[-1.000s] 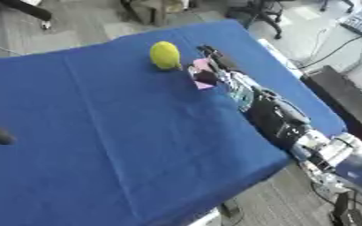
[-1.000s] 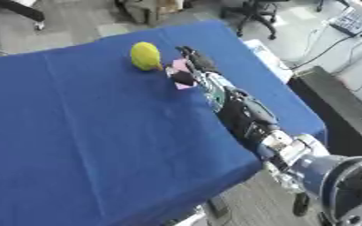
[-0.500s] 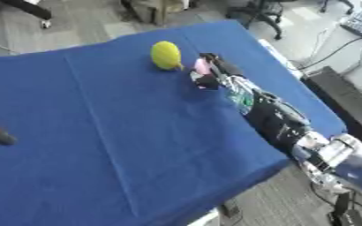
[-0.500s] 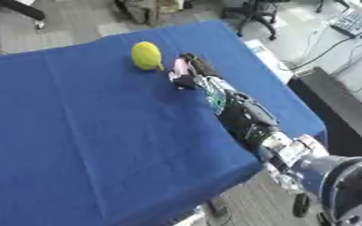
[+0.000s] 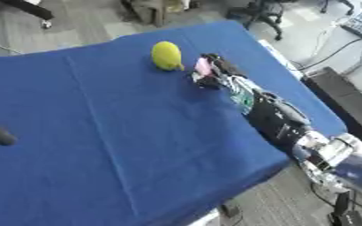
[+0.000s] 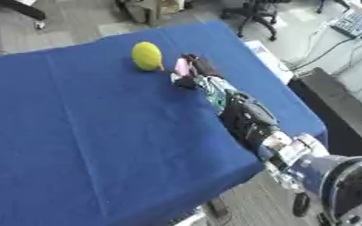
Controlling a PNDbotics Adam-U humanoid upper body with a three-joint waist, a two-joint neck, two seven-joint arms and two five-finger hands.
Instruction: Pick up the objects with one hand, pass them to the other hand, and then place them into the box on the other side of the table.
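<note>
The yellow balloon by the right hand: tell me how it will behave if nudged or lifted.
The yellow balloon is rounded and lies free on the flat blue tablecloth, so a nudge would probably set it rolling, unevenly because it is oval. It looks air-filled, so it likely gives when gripped. The right hand, curled round a pink object, lies beside it.

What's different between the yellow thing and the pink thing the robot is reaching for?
The yellow object is rounded, balloon-like and clearly bigger; the pink object is small and flatter-looking. The yellow object sits free on the blue table, with nothing touching it, while the pink object is under the fingers of the right hand. The yellow one lies further to the left, the pink one just beside it. Both rest on the blue table near its far edge.
</note>
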